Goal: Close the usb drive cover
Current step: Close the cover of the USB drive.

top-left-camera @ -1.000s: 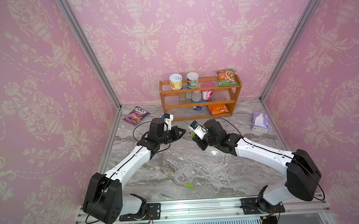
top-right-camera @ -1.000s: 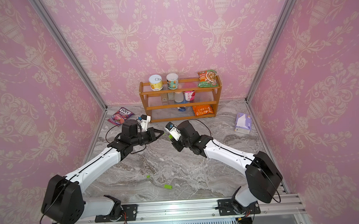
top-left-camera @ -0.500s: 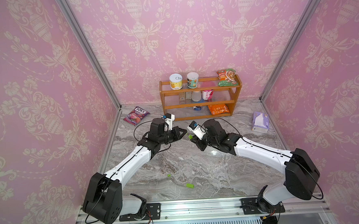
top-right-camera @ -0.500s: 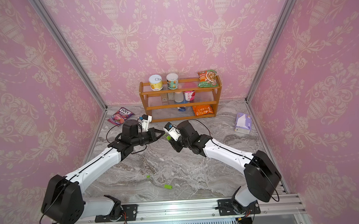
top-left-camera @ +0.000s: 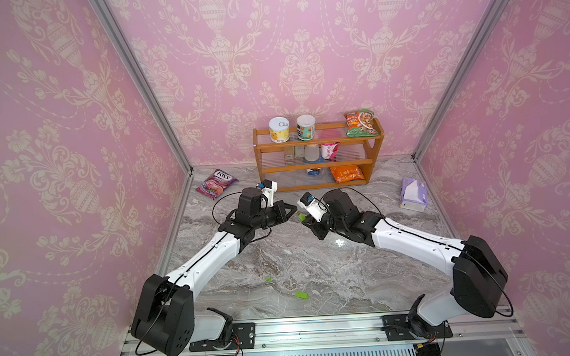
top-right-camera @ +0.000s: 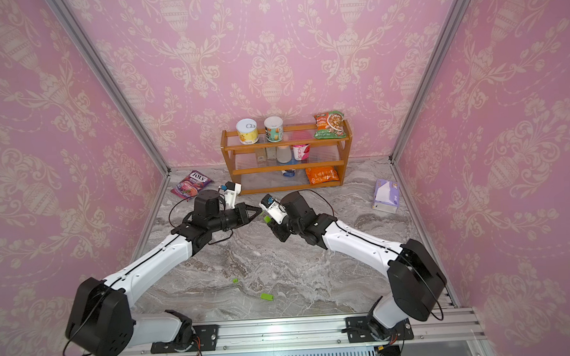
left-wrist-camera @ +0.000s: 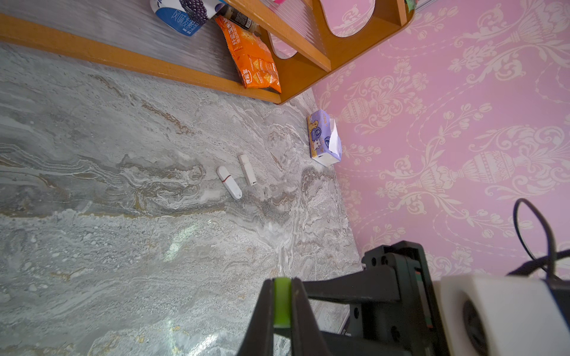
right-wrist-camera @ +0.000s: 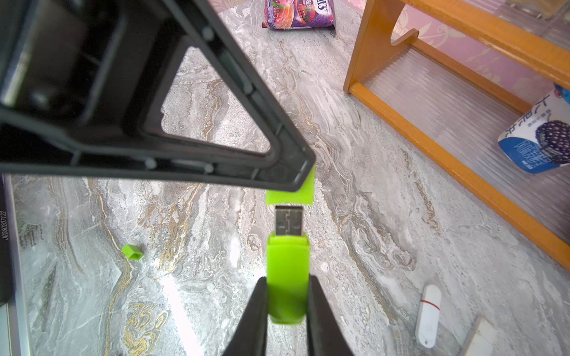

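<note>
My right gripper (right-wrist-camera: 287,279) is shut on the body of a bright green usb drive (right-wrist-camera: 287,265), whose bare metal plug (right-wrist-camera: 288,220) points at my left gripper. My left gripper (left-wrist-camera: 282,282) is shut on the small green cover (left-wrist-camera: 282,302). In the right wrist view the cover (right-wrist-camera: 291,194) sits just beyond the plug tip, roughly in line with it, with a thin gap between them. In both top views the two grippers (top-left-camera: 293,209) (top-left-camera: 304,219) meet tip to tip above the marble table, in front of the rack.
A wooden rack (top-left-camera: 317,183) with snacks stands at the back. A tissue pack (top-left-camera: 412,195) lies to the right and a candy bag (top-left-camera: 216,183) to the left. Two white drives (left-wrist-camera: 229,182) (left-wrist-camera: 247,169) lie on the table. A loose green cap (top-left-camera: 268,278) and another green drive (top-left-camera: 301,295) lie nearer the front.
The right gripper has edged slightly towards the left one with the drive. Both grips are unchanged.
</note>
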You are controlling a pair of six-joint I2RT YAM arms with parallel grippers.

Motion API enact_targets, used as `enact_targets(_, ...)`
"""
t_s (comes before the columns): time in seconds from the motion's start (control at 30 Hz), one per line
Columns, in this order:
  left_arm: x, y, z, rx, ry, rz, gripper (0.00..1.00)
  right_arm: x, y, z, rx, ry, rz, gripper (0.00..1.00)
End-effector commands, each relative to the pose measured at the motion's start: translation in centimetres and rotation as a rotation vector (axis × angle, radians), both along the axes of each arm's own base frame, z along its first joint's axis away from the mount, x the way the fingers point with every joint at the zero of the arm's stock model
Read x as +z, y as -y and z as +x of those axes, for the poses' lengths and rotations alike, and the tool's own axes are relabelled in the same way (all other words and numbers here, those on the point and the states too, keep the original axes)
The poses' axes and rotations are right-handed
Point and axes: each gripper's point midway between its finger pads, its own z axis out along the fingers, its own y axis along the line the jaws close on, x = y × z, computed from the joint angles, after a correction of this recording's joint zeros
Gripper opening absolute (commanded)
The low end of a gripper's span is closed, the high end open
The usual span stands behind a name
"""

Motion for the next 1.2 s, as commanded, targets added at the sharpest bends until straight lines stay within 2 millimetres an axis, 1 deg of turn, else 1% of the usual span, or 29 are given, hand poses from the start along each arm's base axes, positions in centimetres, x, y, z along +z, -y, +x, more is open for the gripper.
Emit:
enact_targets(0.0,0.3,0.6,0.2,-0.015,0.039,0.013,0.0,2.1,-0.8,0.8,-0.008,0.027,0.06,0.0)
enact_targets(0.23,-0.4,1.0,0.2,-0.023,0.025,0.023,0.0,2.7,-0.6,1.1,-0.025,0.049,0.066,0.0)
enact_targets(0.4,-0.8,0.8,0.3,-0.016,0.021,0.037,0.0,2.8,-0.3,1.0,-0.031,0.054,0.061,0.0)
enact_targets(0.6,-0.4,1.1,0.2,-0.029,0.03,0.025,0.0,2.8,-0.2,1.1,-0.037,0.056,0.058,0.0)
enact_targets(0.7,-0.9,1.3,0.1,-0.039,0.02,0.035,0.0,3.3,-0.1,1.5,-0.059,0.078,0.071,0.0)
enact_targets(0.8,-1.2,1.7,-0.1,-0.048,0.011,0.035,0.0,4.1,0.3,2.5,-0.11,0.106,0.065,0.0)
enact_targets(0.97,-1.7,2.3,-0.5,-0.068,-0.009,0.05,0.0,5.9,0.4,3.3,-0.132,0.165,0.085,0.0)
enact_targets(1.07,-2.0,2.4,-0.5,-0.064,-0.021,0.067,0.0,6.4,0.1,3.5,-0.125,0.182,0.075,0.0)
enact_targets(1.17,-2.5,2.7,-0.6,-0.072,-0.032,0.096,0.0,6.0,-0.3,3.5,-0.111,0.186,0.065,0.0)
